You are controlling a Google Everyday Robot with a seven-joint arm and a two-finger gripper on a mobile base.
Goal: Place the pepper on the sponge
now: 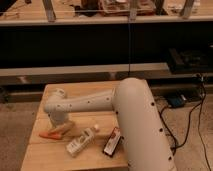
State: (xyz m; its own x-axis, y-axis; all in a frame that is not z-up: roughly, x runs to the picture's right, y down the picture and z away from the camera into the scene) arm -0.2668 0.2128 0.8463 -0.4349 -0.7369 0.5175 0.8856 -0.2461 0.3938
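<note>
The orange pepper (54,132) lies on the wooden table (90,90) near its left edge, pointing left. My gripper (60,125) hangs from the white arm's wrist (56,107) right above the pepper's right end, at or very close to it. Whether it holds the pepper cannot be made out. The sponge is not in view; the arm covers part of the table.
A white bottle (81,142) lies on its side just right of the pepper. A black flat packet (113,142) lies beside it near the table's front edge. My thick white arm (135,120) crosses the table's right side. Cables (195,125) trail on the floor at right.
</note>
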